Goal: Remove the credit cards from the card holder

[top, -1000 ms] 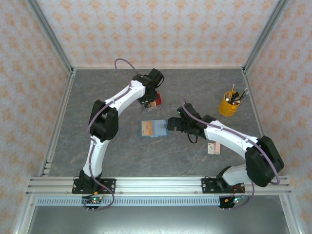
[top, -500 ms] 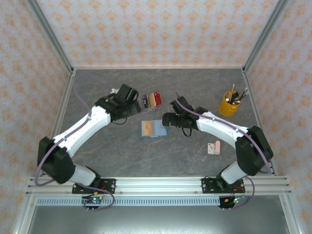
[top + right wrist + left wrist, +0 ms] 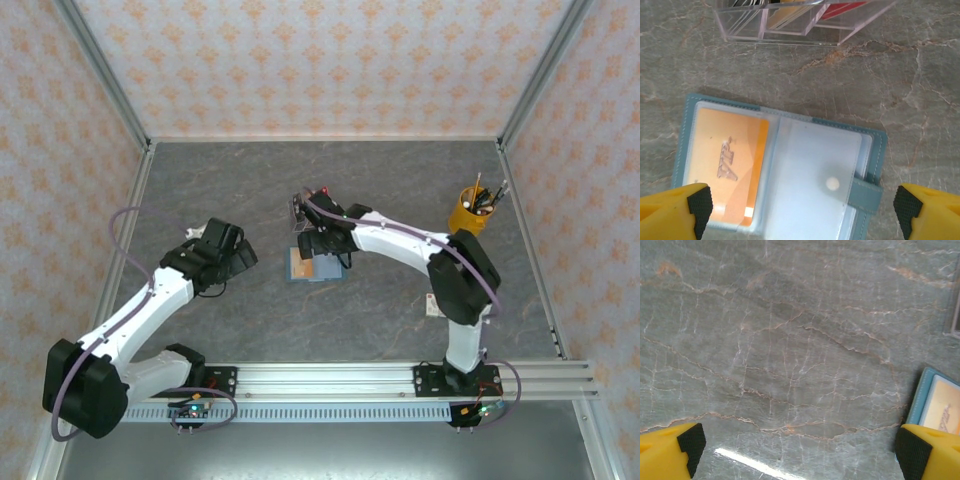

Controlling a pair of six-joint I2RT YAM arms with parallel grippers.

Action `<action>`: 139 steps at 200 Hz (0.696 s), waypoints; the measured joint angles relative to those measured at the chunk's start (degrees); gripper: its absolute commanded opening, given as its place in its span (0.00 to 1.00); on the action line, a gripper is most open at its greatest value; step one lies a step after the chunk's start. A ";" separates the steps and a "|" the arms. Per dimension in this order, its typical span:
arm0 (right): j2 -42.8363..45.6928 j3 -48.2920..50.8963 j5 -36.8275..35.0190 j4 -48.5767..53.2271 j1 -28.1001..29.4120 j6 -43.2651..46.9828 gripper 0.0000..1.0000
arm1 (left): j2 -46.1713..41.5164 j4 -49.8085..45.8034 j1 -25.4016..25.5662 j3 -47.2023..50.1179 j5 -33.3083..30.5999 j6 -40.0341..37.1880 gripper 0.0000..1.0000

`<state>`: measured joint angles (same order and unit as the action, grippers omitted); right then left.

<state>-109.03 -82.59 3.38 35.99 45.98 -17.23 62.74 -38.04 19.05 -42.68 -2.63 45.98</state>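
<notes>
The card holder lies open and flat on the table, blue-teal with clear inner pockets and a snap tab. An orange credit card sits in its left pocket; the right pocket looks empty. My right gripper hovers open directly over it, jaws spread less wide than the holder, touching nothing. From above, the right gripper covers the far part of the card holder. A tan card and a red card stand in a clear tray. My left gripper is open, left of the holder, above bare table.
The clear compartment tray stands just beyond the holder. A yellow pen cup is at the right. A small pink-and-white box lies behind the right arm's forearm. The left wrist view catches the holder's corner at its right edge.
My left gripper opened and swung away from the tray toward the near left. My right gripper slid left from beside the holder to directly above it.
</notes>
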 measured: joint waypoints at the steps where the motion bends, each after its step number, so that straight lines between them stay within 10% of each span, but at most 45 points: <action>1: -0.17 -0.13 -0.04 0.11 0.00 0.02 0.96 | 0.00 0.09 -0.07 0.09 0.11 0.00 1.00; 139: -8.90 -5.62 1.09 7.19 -1.38 3.56 0.98 | 5.97 14.99 -4.11 4.37 20.44 -2.45 1.00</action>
<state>-117.93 -88.20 4.47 43.18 44.60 -13.67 68.71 -23.05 14.94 -38.30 17.80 43.53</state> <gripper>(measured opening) 0.979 0.998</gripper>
